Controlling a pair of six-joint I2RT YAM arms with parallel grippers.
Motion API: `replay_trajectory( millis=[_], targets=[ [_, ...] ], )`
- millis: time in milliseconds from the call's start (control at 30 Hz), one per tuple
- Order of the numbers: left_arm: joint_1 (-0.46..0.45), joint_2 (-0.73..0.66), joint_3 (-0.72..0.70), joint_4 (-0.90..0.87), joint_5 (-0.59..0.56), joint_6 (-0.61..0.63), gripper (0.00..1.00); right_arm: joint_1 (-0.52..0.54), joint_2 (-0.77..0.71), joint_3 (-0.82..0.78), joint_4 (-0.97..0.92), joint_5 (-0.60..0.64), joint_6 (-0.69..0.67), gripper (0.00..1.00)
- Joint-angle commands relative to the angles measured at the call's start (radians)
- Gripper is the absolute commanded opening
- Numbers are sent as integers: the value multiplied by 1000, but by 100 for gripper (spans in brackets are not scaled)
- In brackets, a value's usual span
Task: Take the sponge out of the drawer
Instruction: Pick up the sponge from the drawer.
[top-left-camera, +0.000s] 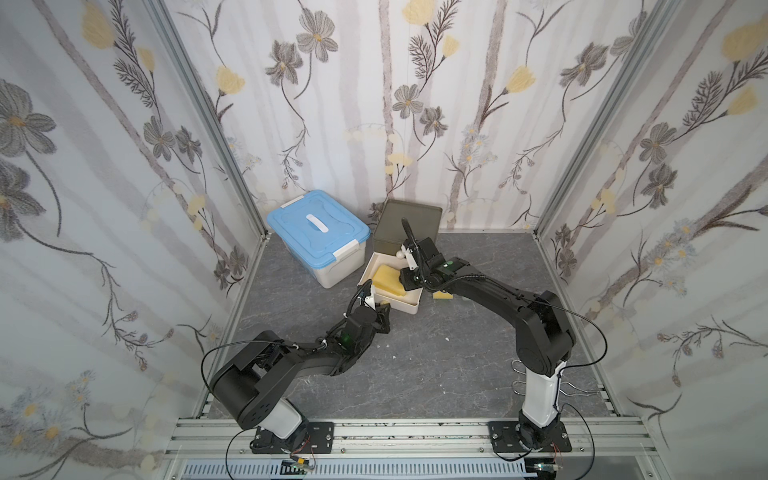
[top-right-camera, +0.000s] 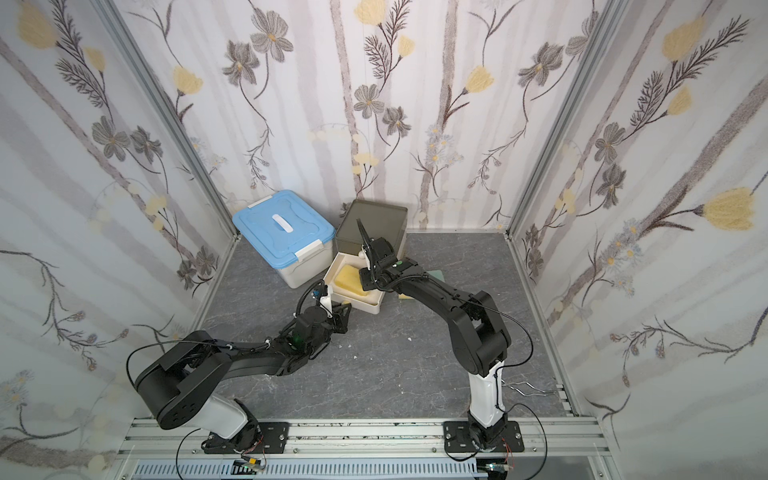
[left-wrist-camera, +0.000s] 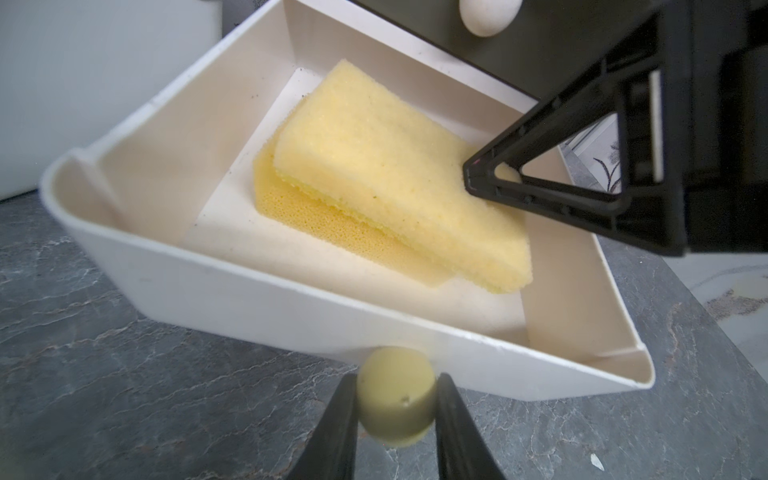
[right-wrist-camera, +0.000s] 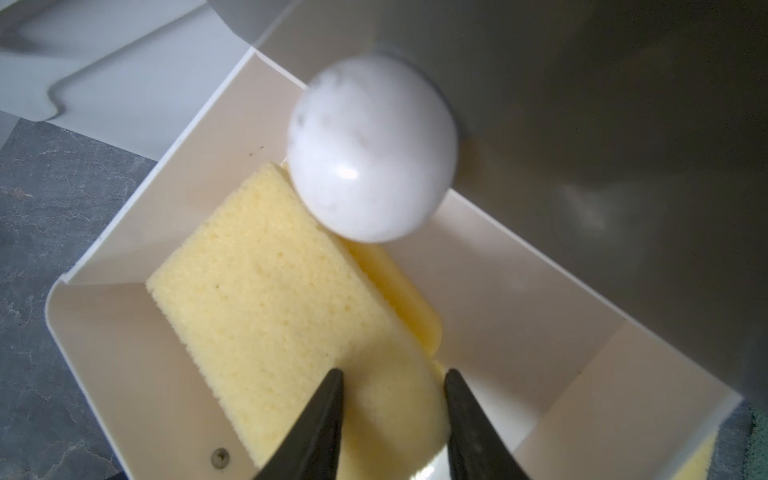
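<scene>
**Sponge** (left-wrist-camera: 395, 166): yellow block, inside the drawer (left-wrist-camera: 249, 299), not yet out. It lies tilted, one long edge propped on a thinner yellow pad (left-wrist-camera: 316, 216) on the drawer floor.

**Right gripper** (right-wrist-camera: 395, 372): reaches down into the drawer. Its fingers stand either side of the sponge's end, with foam between them. Whether they already pinch it cannot be told. Likely purpose: take the sponge by its end and lift it clear of the walls.

**Drawer**: cream, pulled well out of the cabinet (top-left-camera: 409, 222), so the sponge can be reached from above.

**Left gripper** (left-wrist-camera: 397, 380): clamped on the drawer's knob (left-wrist-camera: 395, 407), low at the front wall. Likely purpose: hold the drawer out and steady during the pick.

**Upper knob** (right-wrist-camera: 372, 149): white ball on the cabinet face, above the drawer's back. It crowds the right gripper's way in.

**Surroundings**: a spare sponge (top-left-camera: 441, 296) lies on the table (top-left-camera: 436, 365) just beside the drawer. A blue-lid box (top-left-camera: 318, 228) stands on the drawer's other side.

**Views**:
- The left wrist view alone shows the grip on the knob and the pad's honeycomb face, but only one right finger.
- The right wrist view alone shows both right fingers across the sponge.
- Both top views show the two arms meeting at the drawer, with the right wrist hiding the contact.
</scene>
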Motion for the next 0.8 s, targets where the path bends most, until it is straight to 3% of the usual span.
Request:
replay_trajectory(
  millis=[0, 367, 767],
  targets=[
    [2, 1, -2, -8, -32, -15, 21, 0, -11, -7, 16, -2, 7, 26],
    [0, 0, -2, -7, -36, -20, 21, 1, -73, -38, 45, -28, -1, 0],
    [1, 0, -4, -8, -41, -24, 21, 3, -157, -70, 47, -4, -22, 0]
  ],
)
